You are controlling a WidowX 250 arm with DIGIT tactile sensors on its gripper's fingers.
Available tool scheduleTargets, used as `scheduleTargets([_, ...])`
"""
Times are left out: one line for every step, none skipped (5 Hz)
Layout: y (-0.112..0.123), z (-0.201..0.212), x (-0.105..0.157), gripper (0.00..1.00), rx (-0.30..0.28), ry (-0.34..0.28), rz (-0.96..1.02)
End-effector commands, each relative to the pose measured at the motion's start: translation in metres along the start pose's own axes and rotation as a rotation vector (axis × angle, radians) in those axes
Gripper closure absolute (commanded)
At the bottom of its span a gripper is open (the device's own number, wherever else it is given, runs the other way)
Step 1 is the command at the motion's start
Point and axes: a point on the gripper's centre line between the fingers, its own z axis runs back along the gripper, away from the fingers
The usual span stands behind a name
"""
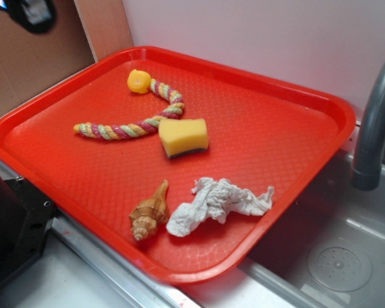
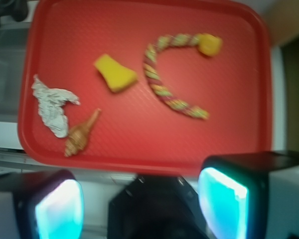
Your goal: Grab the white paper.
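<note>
The white paper (image 1: 215, 205) is a crumpled elongated wad lying near the front right edge of the red tray (image 1: 263, 141). In the wrist view the white paper (image 2: 52, 104) shows at the tray's (image 2: 229, 124) left side, far from my gripper (image 2: 142, 204). The gripper hangs high above, off the tray's near edge, open, with nothing between its glowing cyan pads (image 2: 224, 199). In the exterior view only a dark blurred part of the arm (image 1: 32, 13) shows in the top left corner.
A brown seashell (image 1: 149, 215) lies right beside the paper. A yellow sponge (image 1: 183, 136), a striped rope (image 1: 128, 128) and a yellow ball (image 1: 139, 81) lie farther back. A grey faucet (image 1: 375, 115) and sink (image 1: 340, 256) are at the right, the black robot base (image 1: 13, 224) at the left.
</note>
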Motion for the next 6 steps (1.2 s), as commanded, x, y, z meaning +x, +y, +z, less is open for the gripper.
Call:
scheduleTargets([-0.053, -0.035, 0.023, 0.0, -0.054, -0.075, -0.122])
scheduleTargets([-0.071, -0.054, 0.027, 0.0, -0.078, -0.081, -0.167])
scheduleTargets([-0.09, -0.08, 0.036, 0.0, -0.078, -0.083, -0.201])
scheduleTargets([-0.1, -0.107, 0.042, 0.0, -0.053, -0.064, -0.184])
scheduleTargets([-0.106, -0.132, 0.045, 0.0, -0.034, -0.027, -0.215])
scheduleTargets([-0.109, -0.155, 0.045, 0.0, -0.036, 0.03, -0.221])
